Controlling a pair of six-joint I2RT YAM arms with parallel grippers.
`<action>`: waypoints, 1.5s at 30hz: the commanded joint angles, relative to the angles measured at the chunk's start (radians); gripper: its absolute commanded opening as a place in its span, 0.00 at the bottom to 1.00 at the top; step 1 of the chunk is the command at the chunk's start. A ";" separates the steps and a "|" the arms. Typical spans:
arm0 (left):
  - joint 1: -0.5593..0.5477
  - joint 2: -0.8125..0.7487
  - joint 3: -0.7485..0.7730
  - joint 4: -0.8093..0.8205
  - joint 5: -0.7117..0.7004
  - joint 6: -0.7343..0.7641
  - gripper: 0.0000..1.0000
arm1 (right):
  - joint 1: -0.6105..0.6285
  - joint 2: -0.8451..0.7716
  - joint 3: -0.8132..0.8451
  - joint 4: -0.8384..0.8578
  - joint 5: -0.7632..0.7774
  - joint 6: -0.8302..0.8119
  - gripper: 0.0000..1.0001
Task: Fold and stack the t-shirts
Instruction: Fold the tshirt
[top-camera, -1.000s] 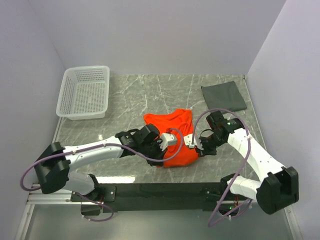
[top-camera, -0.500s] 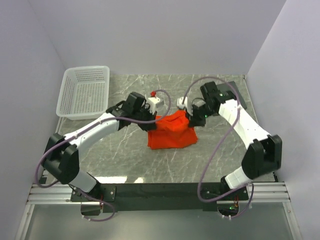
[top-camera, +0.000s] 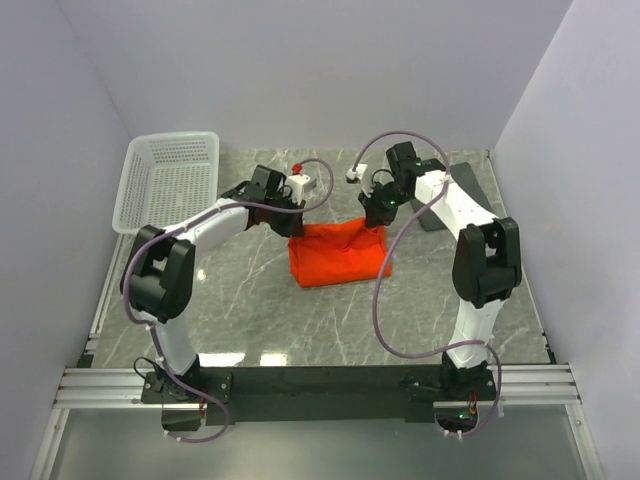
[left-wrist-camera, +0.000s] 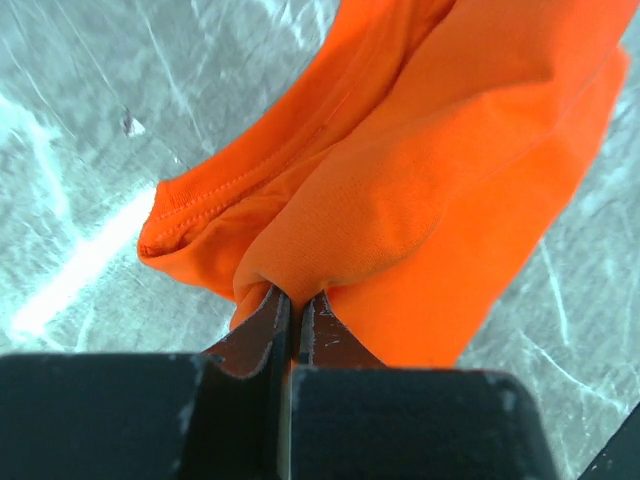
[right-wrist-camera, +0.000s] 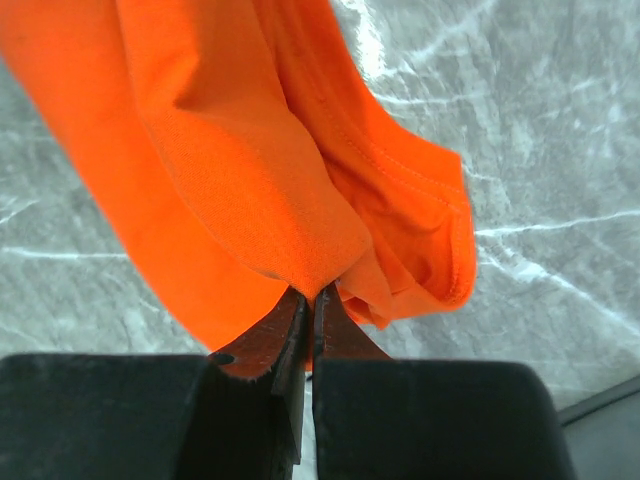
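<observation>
At both far corners: orange cloth pinched tight

My left gripper (left-wrist-camera: 293, 300) and right gripper (right-wrist-camera: 312, 295) are each clamped on a far corner of the orange t-shirt (top-camera: 338, 255). It drapes nearward from them, long axis left to right. The grey t-shirt (top-camera: 474, 177) lies far right, nearest the right gripper.

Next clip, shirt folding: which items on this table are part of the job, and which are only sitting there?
Part of the job:
- orange t-shirt, pinched along its far edge by the left claw and the right claw
- dark grey t-shirt, far right, partly hidden behind the right arm

Just lying about:
- white lattice basket, far left corner
</observation>
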 joint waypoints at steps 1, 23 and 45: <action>0.007 0.031 0.046 0.039 0.045 0.012 0.01 | -0.003 0.012 0.049 0.069 0.033 0.072 0.00; 0.021 -0.032 0.057 0.209 -0.385 -0.153 0.69 | -0.008 -0.116 -0.120 0.492 0.362 0.435 0.77; -0.013 0.084 -0.026 0.377 -0.036 -0.486 0.22 | 0.018 0.189 0.064 0.232 0.157 0.673 0.17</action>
